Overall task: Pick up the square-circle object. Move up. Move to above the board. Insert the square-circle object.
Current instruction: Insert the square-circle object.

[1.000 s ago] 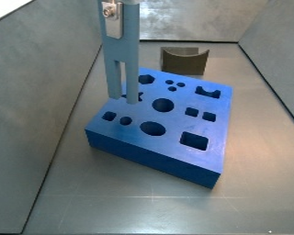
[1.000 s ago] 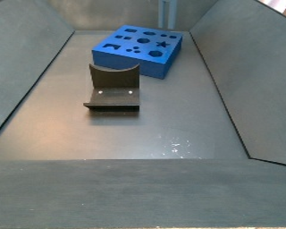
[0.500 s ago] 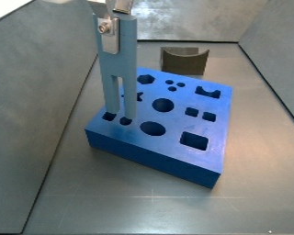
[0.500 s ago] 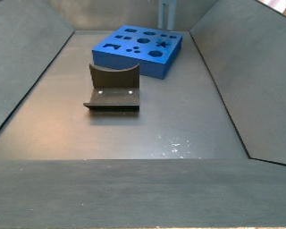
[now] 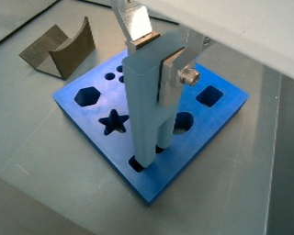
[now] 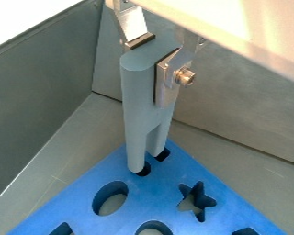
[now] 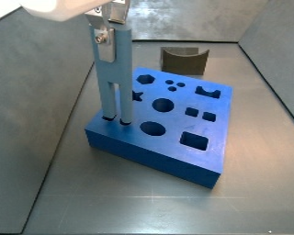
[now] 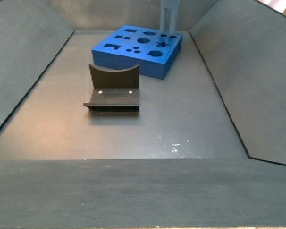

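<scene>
You have the counter (image 8: 146, 152) carrying the board (image 7: 175, 138) at its far end in a side view, with the fixture (image 8: 113, 88) close beside it, nearer the camera. The peg (image 7: 113, 78) stands upright with its lower end at, and apparently just entering, a hole at the board's corner (image 5: 143, 165); both wrist views show the tip at that opening (image 6: 143, 167). Your pincer (image 5: 156, 57) is clamped on the peg's upper part (a silver plate with a screw sits against its side). By the look of it, picking, lifting and moving over the board are done; what remains is pushing the peg fully down and letting go.
</scene>
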